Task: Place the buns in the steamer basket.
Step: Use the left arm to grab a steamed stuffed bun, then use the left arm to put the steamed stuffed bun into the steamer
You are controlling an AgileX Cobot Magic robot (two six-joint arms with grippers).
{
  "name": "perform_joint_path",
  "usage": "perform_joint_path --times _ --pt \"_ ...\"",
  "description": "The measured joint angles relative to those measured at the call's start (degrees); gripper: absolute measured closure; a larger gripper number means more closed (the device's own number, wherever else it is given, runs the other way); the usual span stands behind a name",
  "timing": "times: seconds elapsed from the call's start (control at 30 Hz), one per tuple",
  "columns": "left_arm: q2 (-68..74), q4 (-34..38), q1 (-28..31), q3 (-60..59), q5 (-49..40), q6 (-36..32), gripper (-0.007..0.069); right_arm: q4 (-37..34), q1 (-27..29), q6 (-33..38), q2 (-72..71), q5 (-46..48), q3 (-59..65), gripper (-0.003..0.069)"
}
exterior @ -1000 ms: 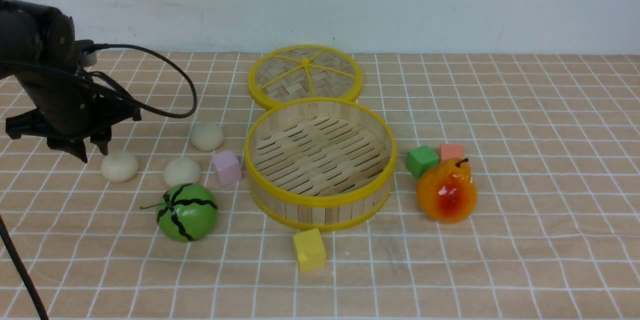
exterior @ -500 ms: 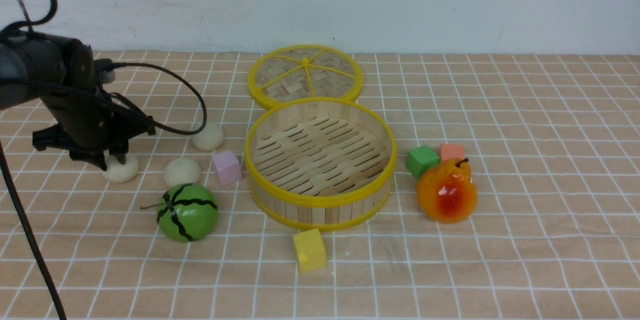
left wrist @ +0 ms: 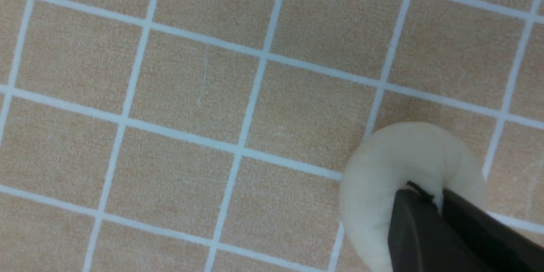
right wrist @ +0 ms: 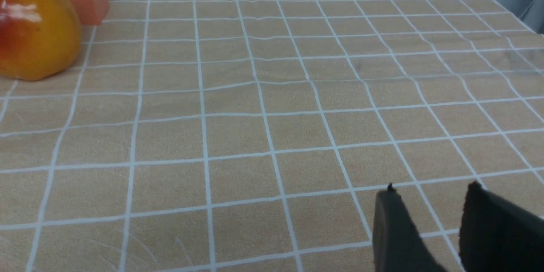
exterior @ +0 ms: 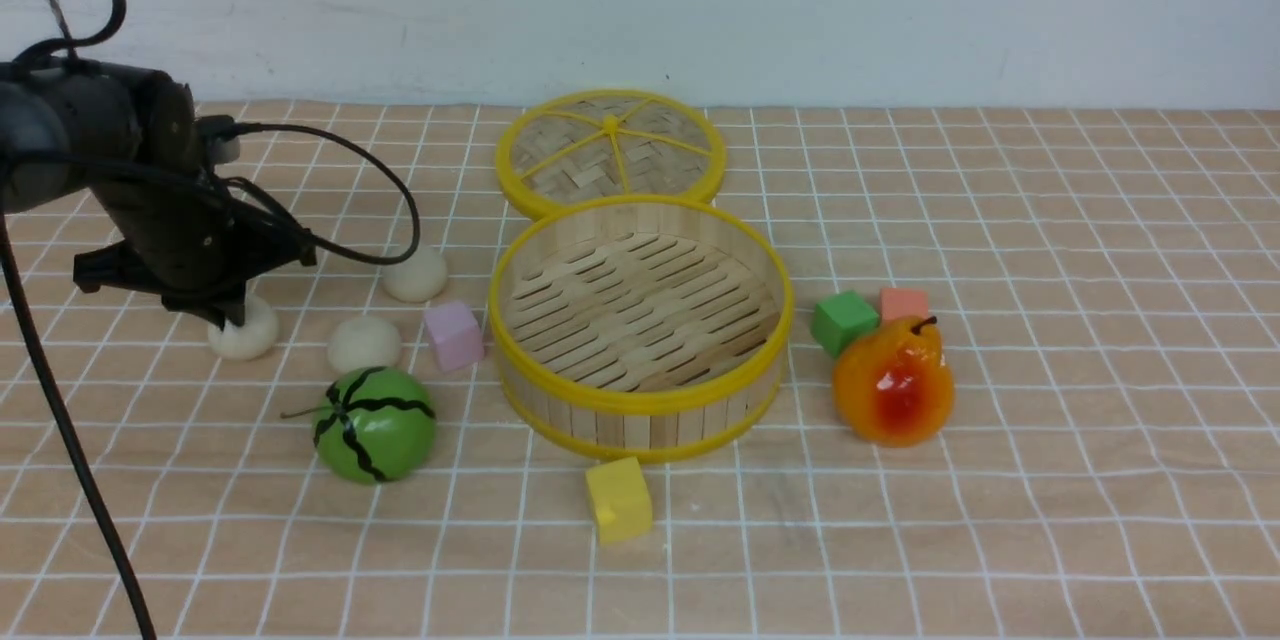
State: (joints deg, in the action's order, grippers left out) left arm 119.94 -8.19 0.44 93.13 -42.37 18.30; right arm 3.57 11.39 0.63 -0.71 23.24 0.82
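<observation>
front view: melon (exterior: pixel 375 425) near basket (exterior: pixel 642 320)

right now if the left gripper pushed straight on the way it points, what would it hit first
The leftmost bun, which the left gripper already pinches; next would probably be the checked tabletop, though how near is unclear.

Near the left jaws (exterior: pixel 236 316) are three buns (exterior: pixel 366 345) and one striped melon (exterior: pixel 375 424); farther away, four cubes (exterior: pixel 620 499), one orange fruit (exterior: pixel 894 382), one basket (exterior: pixel 640 402) and one woven disc (exterior: pixel 611 152).
</observation>
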Motion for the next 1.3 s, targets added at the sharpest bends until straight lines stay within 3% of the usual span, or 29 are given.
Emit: perform_joint_path --times 0.17,0.3,0.53,0.57,0.8,1.17,1.3 --pt "-3.9 3.0 0.0 0.2 -2.3 -2.0 0.0636 0.0 0.0 0.0 0.0 0.0 0.0 0.0418" --pt "-11.2 9.8 -1.6 0.6 -5.3 -6.5 0.0636 0.0 0.0 0.0 0.0 0.0 0.0 0.0418" --pt "-17.1 15.7 -12.9 0.7 -7.0 -10.0 0.0636 0.0 0.0 0.0 0.0 0.0 0.0 0.0418" --pt "-17.1 16.3 -16.8 0.7 -6.3 -10.3 0.0636 0.0 0.0 0.0 0.0 0.0 0.0 0.0418" --pt "-12.6 17.2 -26.0 0.7 1.9 -10.6 0.0636 0.0 0.0 0.0 0.0 0.0 0.0 0.0418" --pt "-3.0 18.4 -27.0 0.7 2.6 -6.0 0.0592 0.0 0.0 0.0 0.0 0.0 0.0 0.0418" --pt "-2.7 18.4 -27.0 0.8 2.5 -5.1 0.0489 0.0 0.0 0.0 0.0 0.0 0.0 0.0418"
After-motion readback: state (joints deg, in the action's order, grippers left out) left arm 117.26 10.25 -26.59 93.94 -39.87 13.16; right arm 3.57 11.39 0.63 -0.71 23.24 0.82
